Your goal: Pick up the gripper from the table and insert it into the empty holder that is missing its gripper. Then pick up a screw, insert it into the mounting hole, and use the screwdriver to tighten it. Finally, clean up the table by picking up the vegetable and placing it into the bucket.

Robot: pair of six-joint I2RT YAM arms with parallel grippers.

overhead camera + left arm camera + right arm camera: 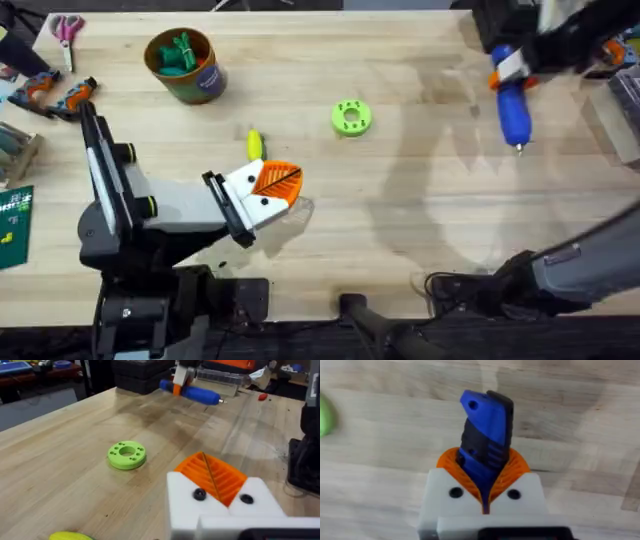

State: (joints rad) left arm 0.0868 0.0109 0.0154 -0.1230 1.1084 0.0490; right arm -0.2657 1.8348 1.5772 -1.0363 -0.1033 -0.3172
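My left gripper rests low over the table's middle, shut with nothing in it. Its two white holders each carry an orange ribbed gripper finger and a dark dot. A loose screw is out of view. At the far right my right gripper hangs above the table, shut on the blue screwdriver, whose thin tip points toward me. The handle stands between the orange pads. The yellow-green vegetable lies just beyond my left gripper. The olive-brown bucket stands at the far left.
A lime-green disc lies right of the vegetable. Darker green toy pieces sit inside the bucket. Scissors and small orange-and-blue tools lie along the left edge. Bare wood stretches between the disc and the screwdriver.
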